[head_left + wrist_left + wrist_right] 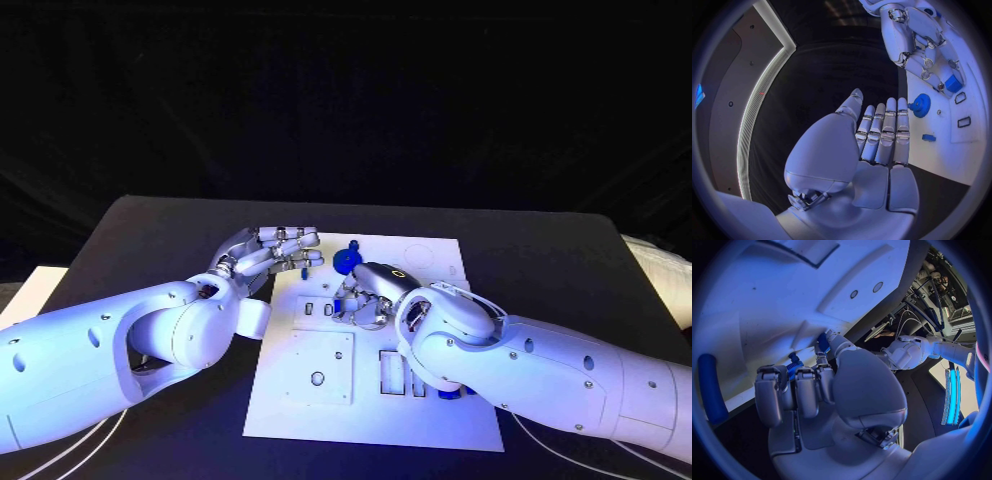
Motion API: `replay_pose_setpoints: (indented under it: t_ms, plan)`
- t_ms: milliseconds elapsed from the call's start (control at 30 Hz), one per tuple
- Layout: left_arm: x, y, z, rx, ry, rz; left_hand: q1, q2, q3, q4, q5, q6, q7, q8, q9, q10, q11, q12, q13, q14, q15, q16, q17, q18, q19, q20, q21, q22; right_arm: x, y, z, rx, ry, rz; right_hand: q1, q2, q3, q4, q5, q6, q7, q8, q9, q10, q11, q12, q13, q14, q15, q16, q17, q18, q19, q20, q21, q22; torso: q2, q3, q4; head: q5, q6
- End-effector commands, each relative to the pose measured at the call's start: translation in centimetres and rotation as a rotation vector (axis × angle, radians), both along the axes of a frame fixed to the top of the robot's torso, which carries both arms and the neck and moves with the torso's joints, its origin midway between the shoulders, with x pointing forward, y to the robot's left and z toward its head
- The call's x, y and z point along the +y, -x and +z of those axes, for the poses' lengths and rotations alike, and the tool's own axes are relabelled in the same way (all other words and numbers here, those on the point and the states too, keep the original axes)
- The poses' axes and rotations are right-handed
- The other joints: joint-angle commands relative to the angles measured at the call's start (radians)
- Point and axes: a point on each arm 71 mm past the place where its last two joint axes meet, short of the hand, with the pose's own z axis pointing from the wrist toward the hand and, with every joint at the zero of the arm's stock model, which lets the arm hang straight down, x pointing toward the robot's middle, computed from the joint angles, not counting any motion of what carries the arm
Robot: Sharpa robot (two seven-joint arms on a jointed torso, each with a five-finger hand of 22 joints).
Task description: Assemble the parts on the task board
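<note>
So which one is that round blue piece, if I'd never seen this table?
Find the white task board in the middle of the black table. Near its far edge, between the two hands, lies the blue gear. It is the only round, toothed part; the other blue pieces nearby are small blocks.

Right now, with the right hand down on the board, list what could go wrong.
1. The right hand seems to pinch a blue part over the board; its fingers hide the slot, so it may seat crooked.
2. The blue gear lies close beside that hand and could be knocked.
3. The left hand hovers open nearby; the hands might collide.
</note>
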Motion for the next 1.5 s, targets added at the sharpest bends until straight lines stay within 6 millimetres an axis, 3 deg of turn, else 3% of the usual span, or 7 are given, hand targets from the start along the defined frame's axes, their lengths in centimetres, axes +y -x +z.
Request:
replay_pose_setpoints:
  t_ms: [33,900,1167,1300,1367,1400,1500]
  plan:
    - [-0.3,0.1,0.2,-0.012,0.011,-0.024,-0.007,0.003,-0.001,-0.007,-0.006,-0.007,0.002,-0.003,-0.001,-0.007,-0.001,-0.005,-0.001,-0.007,0.001,-0.004,0.000,-0.003,-0.007,0.001,-0.004,-0.002,0.0,0.2,-0.9,0.038,0.055,0.012,-0.002,-0.015,-0.009,0.002,-0.003,-0.016,0.002,-0.005,-0.002,0.032,0.013,-0.007,0.161,0.087,0.008,-0.005,0.174,-0.001,0.022,0.007,-0.005,0.142,0.000,0.0000,0.0003,0.000,-0.001]
    - [-0.1,-0.1,0.0,-0.007,0.004,-0.021,-0.009,0.006,-0.001,-0.009,-0.006,-0.007,0.003,-0.002,-0.001,-0.007,-0.001,-0.004,-0.001,-0.003,-0.001,-0.001,0.002,0.001,-0.002,0.002,-0.001,0.000,-0.3,1.3,1.3,-0.154,-0.216,-0.008,-0.030,-0.073,-0.119,0.049,0.000,-0.148,0.029,0.001,-0.006,-0.006,0.039,-0.074,0.115,0.086,0.032,-0.008,0.172,0.003,0.013,0.031,-0.015,0.128,-0.001,0.0024,0.0004,-0.003,0.004]
    - [0.7,-0.5,-0.2,-0.046,-0.131,-0.006,-0.056,0.022,0.009,0.009,-0.005,0.026,-0.031,0.007,0.002,0.115,-0.053,0.037,0.020,0.218,-0.073,0.149,0.084,0.006,0.162,-0.062,0.109,0.051,-2.0,2.1,4.0,-0.106,-0.487,0.099,-0.009,-0.063,-0.133,0.058,0.025,-0.148,0.030,0.002,-0.003,-0.025,0.040,-0.102,0.095,0.080,0.032,-0.020,0.150,0.016,-0.025,0.032,-0.047,0.071,-0.013,0.0044,-0.0097,0.001,0.008]
    - [1.3,-0.8,-0.8,-0.008,-0.244,-0.006,-0.080,0.006,0.022,0.029,-0.005,0.066,-0.068,0.017,0.004,0.240,-0.102,0.093,0.051,0.402,-0.135,0.425,0.276,0.003,0.313,-0.129,0.250,0.127,-4.1,2.1,5.3,-0.043,-0.579,0.120,0.005,-0.053,-0.136,0.052,0.042,-0.146,0.030,0.004,-0.002,-0.036,0.039,-0.119,0.082,0.077,0.032,-0.026,0.141,0.020,-0.037,0.031,-0.058,0.054,-0.024,0.0094,-0.0137,0.011,0.002]
    - [1.7,-0.9,-1.3,0.027,-0.308,-0.006,-0.112,-0.011,0.017,0.051,-0.002,0.088,-0.098,0.029,0.010,0.320,-0.152,0.178,0.109,0.471,-0.162,1.026,0.880,-0.006,0.436,-0.162,0.432,0.273,-5.4,2.1,6.0,-0.038,-0.625,0.101,0.016,-0.045,-0.134,0.044,0.054,-0.139,0.028,0.007,0.000,-0.035,0.037,-0.117,0.082,0.078,0.030,-0.026,0.142,0.019,-0.034,0.030,-0.057,0.057,-0.032,0.0112,-0.0169,0.010,-0.004]
    - [1.8,-0.9,-1.5,0.048,-0.343,-0.009,-0.127,-0.008,0.018,0.063,-0.005,0.099,-0.098,0.038,0.014,0.352,-0.151,0.235,0.150,0.483,-0.166,1.206,1.076,-0.039,0.492,-0.175,0.636,0.521,-6.2,2.1,6.2,-0.036,-0.648,0.083,0.020,-0.041,-0.133,0.042,0.059,-0.136,0.027,0.008,0.001,-0.035,0.036,-0.118,0.082,0.078,0.029,-0.027,0.141,0.019,-0.034,0.030,-0.057,0.057,-0.035,0.0122,-0.0182,0.009,-0.006]
    - [2.0,-1.0,-2.1,0.139,-0.465,-0.063,-0.127,0.011,0.054,0.078,0.004,0.111,-0.115,0.071,0.032,0.282,-0.187,0.478,0.364,0.499,-0.179,1.440,1.353,-0.088,0.562,-0.200,0.961,0.898,-8.5,1.7,6.7,-0.028,-0.692,0.015,0.029,-0.030,-0.128,0.035,0.081,-0.131,0.026,0.010,0.002,-0.034,0.034,-0.118,0.080,0.078,0.028,-0.028,0.140,0.019,-0.032,0.028,-0.057,0.059,-0.043,0.0152,-0.0225,0.010,-0.011]
